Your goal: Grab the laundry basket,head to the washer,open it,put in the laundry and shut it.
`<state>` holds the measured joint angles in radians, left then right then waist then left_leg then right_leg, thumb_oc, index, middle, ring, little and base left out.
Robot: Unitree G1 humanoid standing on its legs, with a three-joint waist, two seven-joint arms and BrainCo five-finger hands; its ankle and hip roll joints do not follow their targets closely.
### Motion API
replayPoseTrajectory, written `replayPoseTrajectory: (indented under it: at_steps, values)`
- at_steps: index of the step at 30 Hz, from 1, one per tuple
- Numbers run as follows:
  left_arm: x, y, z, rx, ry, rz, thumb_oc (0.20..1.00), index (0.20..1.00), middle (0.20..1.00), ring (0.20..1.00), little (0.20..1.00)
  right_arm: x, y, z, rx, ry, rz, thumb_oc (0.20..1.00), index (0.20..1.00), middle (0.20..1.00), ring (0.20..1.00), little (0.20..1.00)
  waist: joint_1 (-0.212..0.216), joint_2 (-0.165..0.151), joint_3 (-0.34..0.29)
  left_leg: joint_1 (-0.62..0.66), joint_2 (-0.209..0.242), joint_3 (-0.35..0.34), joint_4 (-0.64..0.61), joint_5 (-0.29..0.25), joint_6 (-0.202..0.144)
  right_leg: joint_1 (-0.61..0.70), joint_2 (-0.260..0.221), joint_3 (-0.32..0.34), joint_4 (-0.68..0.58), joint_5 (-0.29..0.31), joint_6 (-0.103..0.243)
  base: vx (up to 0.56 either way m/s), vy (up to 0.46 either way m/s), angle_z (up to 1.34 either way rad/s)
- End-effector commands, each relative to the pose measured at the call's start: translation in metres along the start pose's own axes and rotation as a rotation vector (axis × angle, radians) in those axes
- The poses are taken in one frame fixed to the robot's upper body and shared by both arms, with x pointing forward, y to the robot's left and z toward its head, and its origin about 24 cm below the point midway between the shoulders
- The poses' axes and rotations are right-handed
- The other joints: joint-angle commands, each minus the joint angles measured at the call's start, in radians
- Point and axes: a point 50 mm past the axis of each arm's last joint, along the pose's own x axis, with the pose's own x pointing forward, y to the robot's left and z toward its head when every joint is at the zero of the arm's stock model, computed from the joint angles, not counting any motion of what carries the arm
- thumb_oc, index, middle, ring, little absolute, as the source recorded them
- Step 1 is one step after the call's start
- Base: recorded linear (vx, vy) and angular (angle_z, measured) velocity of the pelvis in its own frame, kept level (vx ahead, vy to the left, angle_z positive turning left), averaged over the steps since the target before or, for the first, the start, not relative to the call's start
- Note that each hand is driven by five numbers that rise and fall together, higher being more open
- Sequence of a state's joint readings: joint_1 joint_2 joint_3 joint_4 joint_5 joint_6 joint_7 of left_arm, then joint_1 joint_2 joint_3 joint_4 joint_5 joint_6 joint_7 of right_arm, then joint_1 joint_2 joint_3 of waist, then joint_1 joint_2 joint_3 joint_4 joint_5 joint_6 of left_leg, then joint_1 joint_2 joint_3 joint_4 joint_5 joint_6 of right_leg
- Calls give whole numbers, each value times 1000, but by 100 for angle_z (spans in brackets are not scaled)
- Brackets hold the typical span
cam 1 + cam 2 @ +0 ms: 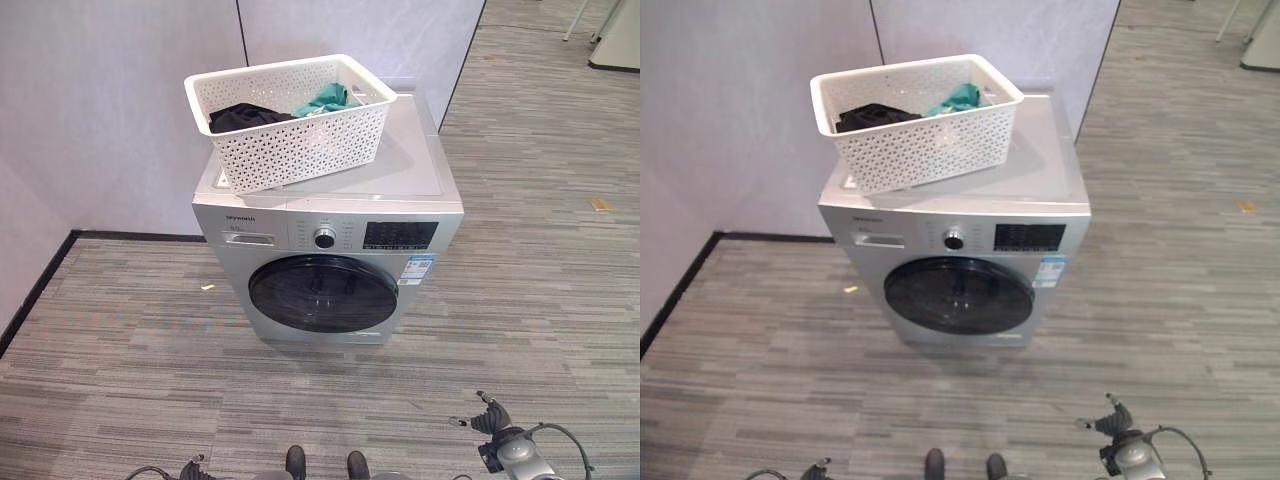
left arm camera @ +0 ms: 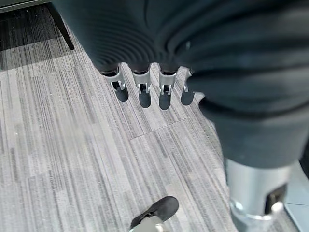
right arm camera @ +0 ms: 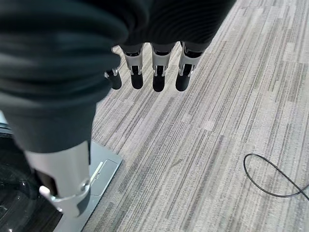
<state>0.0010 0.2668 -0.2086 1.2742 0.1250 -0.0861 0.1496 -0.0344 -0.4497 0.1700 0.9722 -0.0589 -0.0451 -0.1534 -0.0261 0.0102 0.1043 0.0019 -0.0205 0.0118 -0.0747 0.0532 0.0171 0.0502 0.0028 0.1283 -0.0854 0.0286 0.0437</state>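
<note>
A white perforated laundry basket point(image 1: 300, 145) sits on top of the silver front-loading washer point(image 1: 330, 235), toward its left side. Inside it lie a black garment point(image 1: 245, 117) and a teal one point(image 1: 325, 100). The washer's round dark door point(image 1: 322, 292) is closed. Both hands hang low over the striped floor, well short of the washer. My left hand point(image 2: 145, 92) has its fingers straight and holds nothing. My right hand point(image 3: 159, 72) is the same, with straight fingers and nothing in it.
Pale partition walls point(image 1: 110, 100) stand behind and left of the washer, with a dark baseboard point(image 1: 40, 285) along the left. A small yellow scrap point(image 1: 207, 287) lies on the floor left of the washer. Open striped floor point(image 1: 300, 400) stretches in front.
</note>
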Motion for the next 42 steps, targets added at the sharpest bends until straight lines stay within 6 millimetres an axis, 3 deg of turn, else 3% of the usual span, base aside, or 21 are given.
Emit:
replayPoseTrajectory:
  at_steps: [1,3,4,5,7,10,12,13,15,17,18,19,21,22,23,24,27,30,31,36,42]
  values:
    - [3,16,4,-32,4,58,1000,1000,1000,1000,1000,2,-30,23,80,-132,-89,1000,1000,1000,1000,1000,5,-48,-42,-49,-1,-17,126,-111,-10,-70,-54,43,-2,32,113,-9,-9,-6]
    - [3,18,1,-51,15,65,1000,1000,1000,1000,1000,0,-39,24,83,-157,-92,1000,1000,1000,1000,1000,5,-53,-43,-50,1,-17,123,-107,-11,-70,-54,45,-2,33,112,6,-14,-9]
    - [2,22,-5,-65,34,68,1000,1000,1000,1000,1000,-3,-65,23,48,-179,-157,1000,1000,1000,1000,1000,1,-63,-48,-46,7,-17,107,-101,-13,-70,-52,42,-2,31,112,17,-18,-11]
    - [2,22,-5,-65,34,67,1000,1000,1000,1000,1000,-3,-65,23,48,-179,-157,1000,1000,1000,1000,1000,2,-63,-49,-46,7,-17,106,-100,-13,-70,-52,42,-2,31,112,29,-4,-7]
    - [1,25,-12,-78,52,65,1000,1000,1000,1000,1000,-14,-121,32,29,-243,-338,1000,1000,1000,1000,1000,-6,-76,-58,-39,9,-26,78,-92,-14,-72,-52,33,-2,32,114,10,6,-4]
    - [1,24,-15,-90,62,61,1000,1000,1000,1000,1000,-22,-148,42,0,-293,-429,1000,1000,1000,1000,1000,-5,-83,-64,-34,9,-34,63,-86,-14,-73,-54,25,-2,33,115,17,16,6]
    - [0,28,-18,-113,69,67,1000,1000,1000,1000,1000,-41,-192,65,-53,-390,-570,1000,1000,1000,1000,1000,0,-102,-71,-31,11,-44,41,-79,-10,-79,-55,20,-2,38,118,20,21,10]
    - [0,28,-17,-113,69,66,1000,1000,1000,1000,1000,-41,-192,65,-53,-389,-571,1000,1000,1000,1000,1000,1,-102,-71,-30,11,-44,40,-78,-10,-78,-55,20,-2,37,118,13,32,5]
    - [0,31,-20,-127,73,66,1000,1000,1000,1000,1000,-64,-234,98,-121,-502,-686,1000,1000,1000,1000,1000,12,-124,-74,-27,12,-48,17,-71,-8,-87,-55,16,-2,46,124,1,19,1]
    - [-1,32,-23,-128,85,68,1000,1000,1000,1000,1000,-80,-251,124,-169,-600,-743,1000,1000,1000,1000,1000,20,-141,-75,-25,14,-50,0,-64,-8,-95,-54,14,-2,52,127,-2,9,2]
    - [-1,33,-25,-130,90,67,1000,1000,1000,1000,1000,-91,-256,143,-216,-677,-756,1000,1000,1000,1000,1000,25,-151,-75,-27,15,-52,-4,-61,-9,-98,-54,13,-2,53,128,0,0,0]
    - [-1,33,-25,-131,90,67,1000,1000,1000,1000,1000,-91,-256,143,-216,-677,-755,1000,1000,1000,1000,1000,24,-151,-75,-28,15,-52,-4,-62,-9,-99,-54,13,-2,53,129,0,0,0]
    - [-1,34,-27,-130,98,68,1000,1000,1000,1000,1000,-123,-260,193,-307,-902,-766,1000,1000,1000,1000,1000,40,-178,-71,-43,17,-63,-10,-54,-12,-114,-58,-4,-2,58,132,0,0,0]
    - [-2,34,-27,-131,99,68,1000,1000,1000,1000,1000,-123,-260,193,-307,-902,-766,1000,1000,1000,1000,1000,39,-177,-71,-44,17,-64,-10,-54,-12,-114,-58,-4,-2,58,132,-35,27,5]
    - [-2,35,-28,-125,103,65,1000,1000,1000,1000,1000,-143,-259,221,-320,-1040,-765,1000,1000,1000,1000,1000,58,-194,-65,-52,17,-71,-11,-50,-15,-117,-61,-16,-2,61,134,-7,13,7]
    - [-2,35,-28,-126,103,66,1000,1000,1000,1000,1000,-143,-259,222,-320,-1042,-765,1000,1000,1000,1000,1000,55,-194,-66,-53,17,-72,-11,-50,-15,-119,-62,-17,-2,61,134,-6,31,16]
    - [-1,42,-28,-69,102,68,1000,1000,1000,1000,1000,-159,-256,277,-398,-1168,-732,1000,1000,1000,1000,1000,115,-223,-55,-77,12,-99,-11,-40,-19,-130,-69,-44,-2,67,138,-3,22,17]
    - [-2,46,-29,-65,108,77,1000,1000,1000,1000,1000,-164,-252,305,-469,-1191,-697,1000,1000,1000,1000,1000,129,-230,-50,-88,12,-101,-11,-37,-22,-139,-72,-52,-2,72,140,-14,13,21]
    - [-2,49,-30,-70,112,86,1000,1000,1000,1000,1000,-167,-251,326,-500,-1198,-682,1000,1000,1000,1000,1000,144,-237,-47,-94,10,-103,-10,-35,-23,-142,-74,-57,-2,75,140,-5,29,26]
    - [-1,57,-29,-68,120,111,1000,1000,1000,1000,1000,-170,-255,362,-635,-1109,-713,1000,1000,1000,1000,1000,170,-243,-31,-115,4,-118,-8,-27,-25,-151,-80,-75,-2,84,142,-2,11,22]
    - [0,62,-24,-112,116,125,1000,1000,1000,1000,1000,-161,-262,380,-772,-909,-722,1000,1000,1000,1000,1000,192,-251,-8,-140,-3,-135,-6,-17,-28,-164,-87,-96,-2,93,143,-3,4,11]
